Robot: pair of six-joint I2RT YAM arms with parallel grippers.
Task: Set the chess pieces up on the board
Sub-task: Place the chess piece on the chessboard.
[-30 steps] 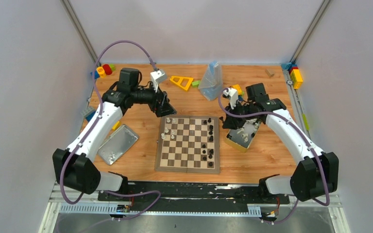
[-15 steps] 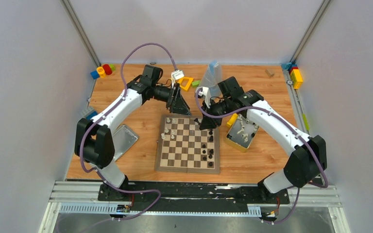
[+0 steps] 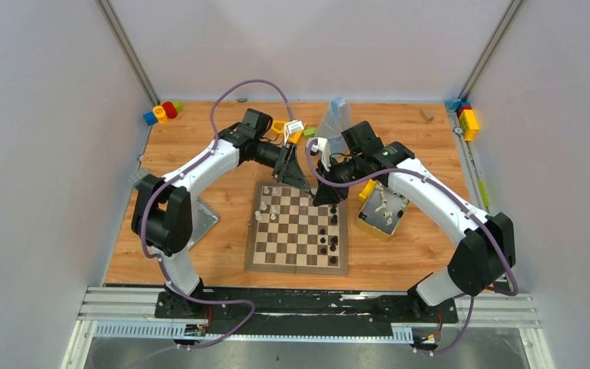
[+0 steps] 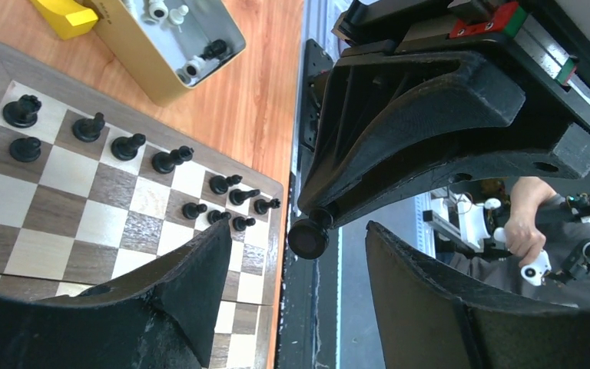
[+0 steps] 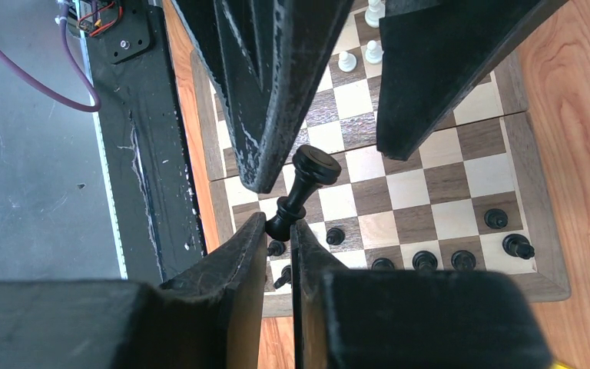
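Clamping a black chess piece (image 5: pixel 303 188), your right claw (image 5: pixel 279 224) hangs above the far edge of the board (image 3: pixel 298 228), where your left claw (image 4: pixel 296 234), spread wide, sits just opposite. More black pieces (image 3: pixel 327 231) line its right side, near the yellow tin (image 3: pixel 369 224).

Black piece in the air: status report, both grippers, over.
Right gripper shut on black piece over board. Left gripper open, facing it. No obstruction seen.
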